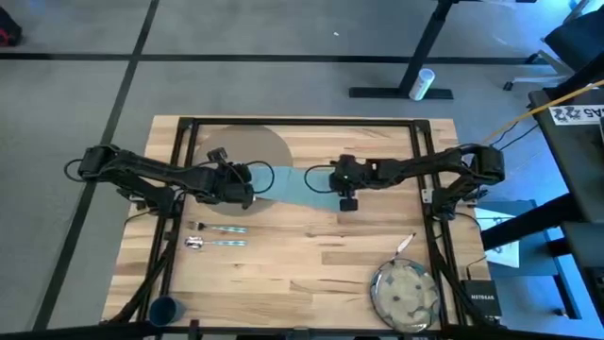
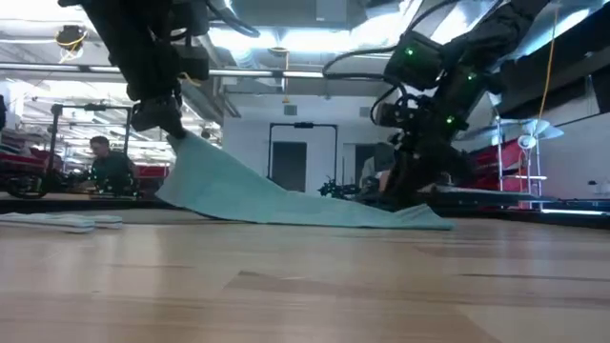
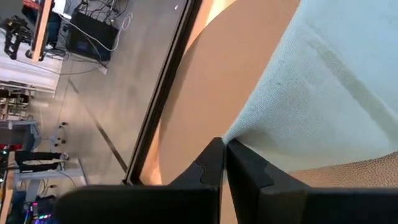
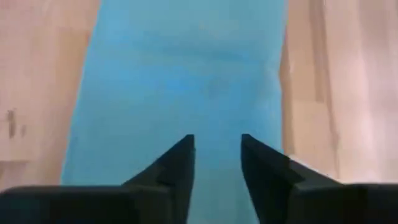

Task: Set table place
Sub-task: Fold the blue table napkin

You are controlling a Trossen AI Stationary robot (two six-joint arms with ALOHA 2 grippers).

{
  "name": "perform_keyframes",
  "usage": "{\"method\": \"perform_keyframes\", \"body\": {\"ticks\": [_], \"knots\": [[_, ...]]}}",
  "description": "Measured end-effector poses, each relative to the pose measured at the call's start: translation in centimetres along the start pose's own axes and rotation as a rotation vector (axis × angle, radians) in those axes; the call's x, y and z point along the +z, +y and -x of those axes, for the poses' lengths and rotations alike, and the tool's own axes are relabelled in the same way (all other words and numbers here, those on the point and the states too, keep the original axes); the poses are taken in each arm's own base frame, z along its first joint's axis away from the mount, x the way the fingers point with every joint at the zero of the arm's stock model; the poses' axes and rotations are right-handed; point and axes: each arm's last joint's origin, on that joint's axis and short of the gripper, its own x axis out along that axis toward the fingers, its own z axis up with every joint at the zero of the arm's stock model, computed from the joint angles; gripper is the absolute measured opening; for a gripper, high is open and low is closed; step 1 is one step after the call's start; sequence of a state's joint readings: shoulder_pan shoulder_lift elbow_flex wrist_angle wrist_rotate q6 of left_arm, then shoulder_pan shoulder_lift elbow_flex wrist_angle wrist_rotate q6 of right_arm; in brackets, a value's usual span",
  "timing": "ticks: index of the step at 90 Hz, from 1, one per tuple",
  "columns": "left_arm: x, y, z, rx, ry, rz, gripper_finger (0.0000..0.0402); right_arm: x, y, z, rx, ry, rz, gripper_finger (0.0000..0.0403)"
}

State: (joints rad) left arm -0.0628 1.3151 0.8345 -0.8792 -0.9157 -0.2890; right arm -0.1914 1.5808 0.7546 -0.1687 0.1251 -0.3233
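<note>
**Operator A:** I am reading the left gripper as clenched on the napkin. In the left wrist view its two fingers are pressing together on a corner of the cloth, above the placemat.

**Operator B:** I am confirming that from table height. The left gripper is holding that end of the napkin raised, and the cloth is sloping down to the table toward the right arm. The far end is lying flat on the wood.

**Operator A:** I am seeing the right gripper released. Its fingers are standing apart, pointing down over the napkin's other end. I cannot tell whether they are touching the cloth.

**Operator B:** From above, I am locating the napkin between the two grippers, at mid-table. Its left end is overlapping the edge of the placemat, which is lying at the back of the table, left of centre.

**Operator A:** I am noting the remaining items. Two pieces of cutlery are lying side by side on the wood, just in front of the left gripper. The plate is sitting at the front right, with another utensil just behind it. The cup is standing at the front left corner, well apart from the placemat.
</note>
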Motion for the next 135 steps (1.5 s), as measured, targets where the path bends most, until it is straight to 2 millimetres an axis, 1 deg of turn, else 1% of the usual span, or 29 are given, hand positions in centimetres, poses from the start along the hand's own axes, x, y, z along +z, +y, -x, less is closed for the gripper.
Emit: {"method": "perform_keyframes", "body": {"ticks": [10,20,31,42,49,56,62,73,75,78,86,96,105,126,135], "knots": [[0.0,0.0,0.0,0.000,0.000,0.000,0.0000,-0.4,-0.5,-0.3,-0.049,0.036,-0.010,0.0187],[0.0,0.0,0.0,-0.004,0.001,0.000,0.0000,-0.8,-1.2,-0.8,-0.068,0.061,-0.035,0.0214],[0.0,0.0,0.0,-0.007,0.002,0.000,0.0000,-1.5,-1.9,-1.6,-0.025,0.077,-0.071,0.0222],[0.0,0.0,0.0,-0.008,0.003,0.001,0.0000,-1.7,-2.0,-2.5,0.044,0.071,-0.090,0.0213],[0.0,0.0,0.0,-0.008,0.003,0.001,0.0000,-1.8,-2.0,-2.7,0.054,0.073,-0.102,0.0197],[0.0,0.0,0.0,-0.009,0.003,0.002,0.0000,-1.8,-2.0,-2.7,0.046,0.078,-0.113,0.0166],[0.0,0.0,0.0,-0.015,0.005,0.001,0.0000,-1.8,-2.0,-2.6,0.039,0.080,-0.111,0.0126],[0.0,-0.1,0.0,-0.022,0.007,0.000,0.0000,-1.9,-2.0,-2.6,0.026,0.090,-0.087,0.0031],[0.0,-0.1,0.0,-0.022,0.007,-0.001,0.0000,-1.9,-2.1,-2.6,0.022,0.091,-0.084,0.0020],[0.0,-0.1,0.0,-0.022,0.007,0.000,0.0000,-1.9,-2.1,-2.6,0.018,0.094,-0.080,0.0011],[0.0,-0.1,0.0,-0.022,0.007,-0.002,0.0000,-1.9,-2.1,-2.6,0.019,0.092,-0.082,0.0014],[0.0,-0.1,0.0,-0.022,0.007,-0.011,0.0000,-1.9,-2.1,-2.0,0.020,0.093,-0.082,0.0004],[0.0,-0.1,0.0,-0.022,0.007,-0.014,0.0000,-1.6,-2.4,-0.7,0.004,0.066,-0.084,0.0003],[0.0,-0.1,0.0,-0.020,0.007,-0.027,0.0000,-0.6,-2.8,3.3,-0.061,-0.030,-0.081,0.0000],[0.0,0.1,0.0,0.023,-0.006,-0.041,0.0000,-0.3,-2.8,5.1,-0.107,-0.066,-0.066,0.0000]]}}
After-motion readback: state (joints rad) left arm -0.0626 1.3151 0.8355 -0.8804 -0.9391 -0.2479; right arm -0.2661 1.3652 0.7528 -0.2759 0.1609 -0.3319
